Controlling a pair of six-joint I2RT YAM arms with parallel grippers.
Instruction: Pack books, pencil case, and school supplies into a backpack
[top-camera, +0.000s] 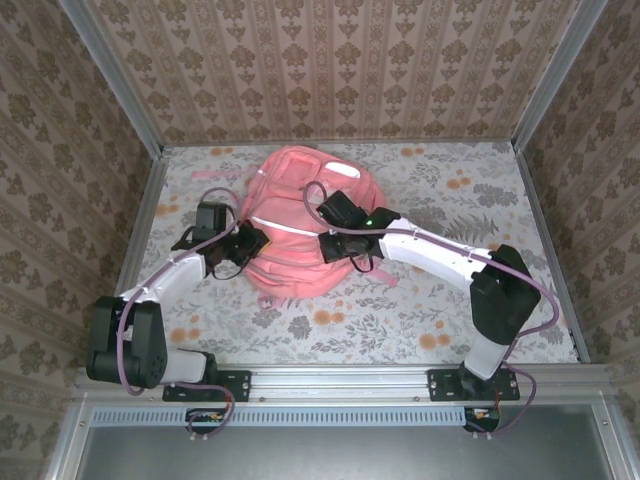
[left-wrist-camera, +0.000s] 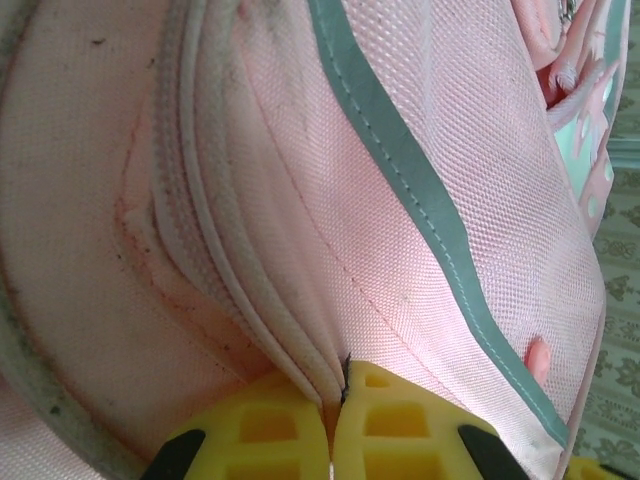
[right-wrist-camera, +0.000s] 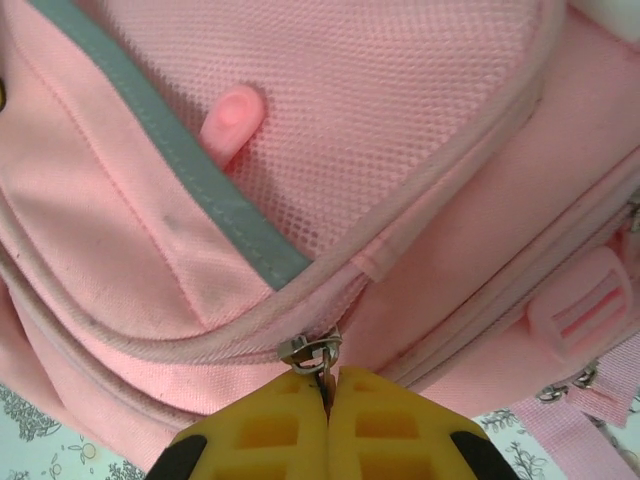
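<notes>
With left gripper (left-wrist-camera: 335, 425) nipping the backpack (top-camera: 300, 185) and right gripper (right-wrist-camera: 328, 425) clamped on the zip pull (right-wrist-camera: 312, 354), draw steadily, keeping fabric taut.

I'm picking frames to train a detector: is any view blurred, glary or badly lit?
Top external: even light, soft shadows only, backpack sharp. Left wrist: fabric weave crisp mid-frame, softer at upper left; yellow fingers slightly blurred at the bottom edge. Right wrist: mesh and zipper slider sharp, no glare.
</notes>
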